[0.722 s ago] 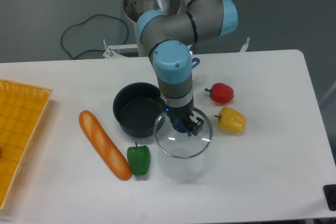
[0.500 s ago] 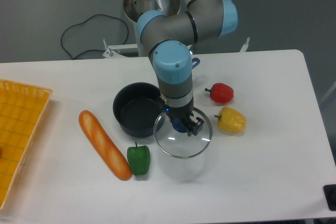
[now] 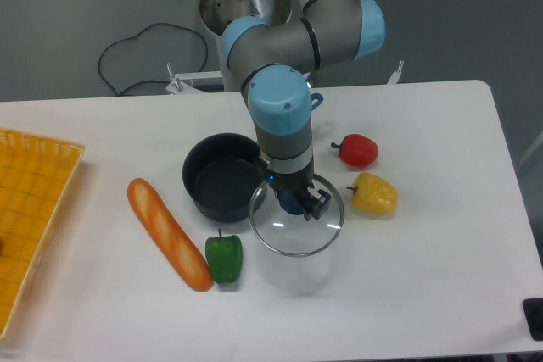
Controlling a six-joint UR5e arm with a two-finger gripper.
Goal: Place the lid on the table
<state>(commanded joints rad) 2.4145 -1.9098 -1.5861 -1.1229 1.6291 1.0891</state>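
Observation:
The round glass lid [image 3: 293, 231] with a thin silver rim hangs level a little above the white table [image 3: 424, 260], just right of and in front of the dark pot [image 3: 222, 184]. My gripper [image 3: 297, 202] points straight down and is shut on the lid's blue knob [image 3: 290, 201]. The lid's left edge overlaps the pot's right rim in this view. The lid's shadow falls on the table below it. The pot stands open and looks empty.
A baguette [image 3: 168, 232] and a green pepper [image 3: 224, 257] lie left of the lid. A yellow pepper [image 3: 374, 194] and a red pepper [image 3: 357, 150] lie to its right. A yellow mesh tray [image 3: 30, 209] sits at the table's left edge.
Nothing has visibly changed.

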